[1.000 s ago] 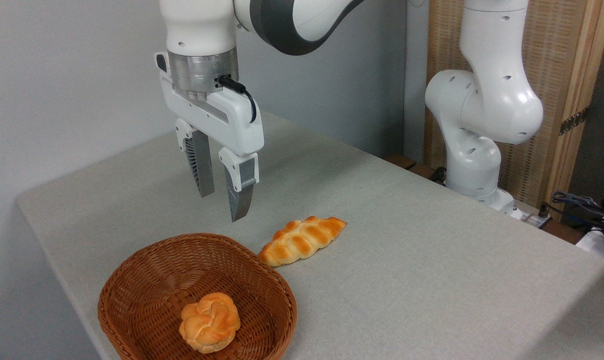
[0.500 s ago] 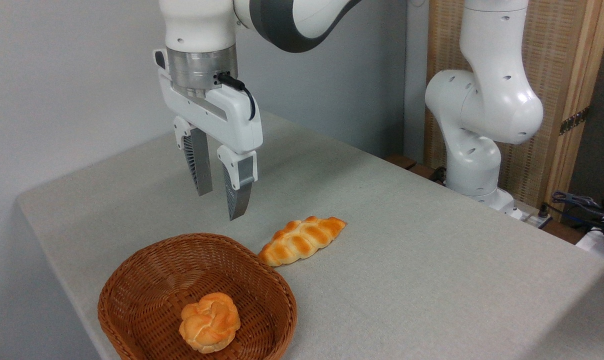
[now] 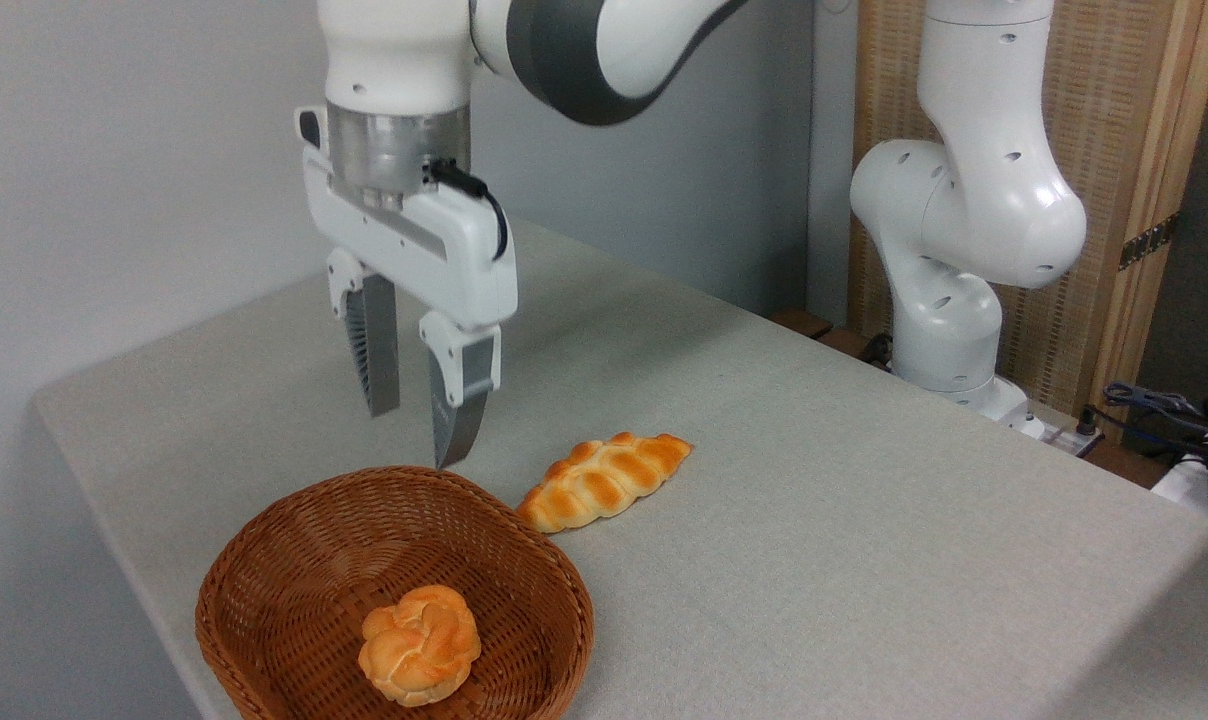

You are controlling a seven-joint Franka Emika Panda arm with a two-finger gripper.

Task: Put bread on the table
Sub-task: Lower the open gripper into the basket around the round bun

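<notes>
Wicker basket (image 3: 294,560) at table's (image 3: 814,560) near-left corner, about 7 o'clock from centre. Bread (image 3: 420,644) inside it, toward the basket's 5 o'clock side. Braided loaf (image 3: 604,480) on the table just beside the basket rim, at its 1 o'clock (touching or not: cannot tell). Gripper (image 3: 414,440) hangs above the basket's 12 o'clock rim, left of the loaf. Arm base (image 3: 949,350) off the table's far right edge.

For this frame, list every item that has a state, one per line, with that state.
gripper: open, empty, hanging above the basket's far rim
knotted bun: lying in the basket, untouched
wicker basket: upright on the table, holding only the bun
braided loaf: lying flat on the table beside the basket, outside it
table: covered in grey-beige fabric, bearing the basket and the loaf
</notes>
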